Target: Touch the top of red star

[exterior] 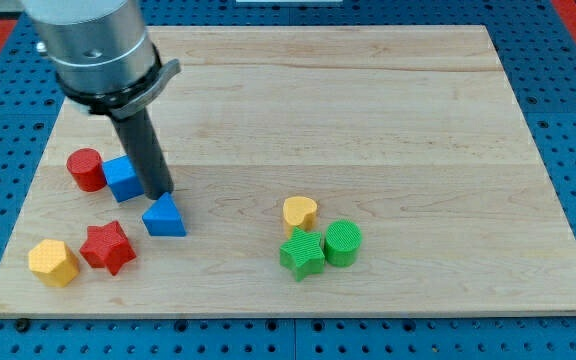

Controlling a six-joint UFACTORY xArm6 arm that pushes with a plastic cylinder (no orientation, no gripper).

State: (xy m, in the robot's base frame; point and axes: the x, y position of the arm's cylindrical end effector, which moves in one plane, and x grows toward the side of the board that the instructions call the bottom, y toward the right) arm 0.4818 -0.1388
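Note:
The red star (107, 247) lies on the wooden board (368, 110) near the view's bottom left. My tip (159, 192) is above and to the right of the star, apart from it. The tip stands between the blue cube (122, 178) on its left and the blue triangle (165, 216) just below it. It looks to be touching or nearly touching both blue blocks.
A red cylinder (85, 169) sits left of the blue cube. A yellow hexagon (52, 262) lies left of the red star. A yellow heart (300, 212), green star (301, 252) and green cylinder (343, 243) cluster at bottom centre.

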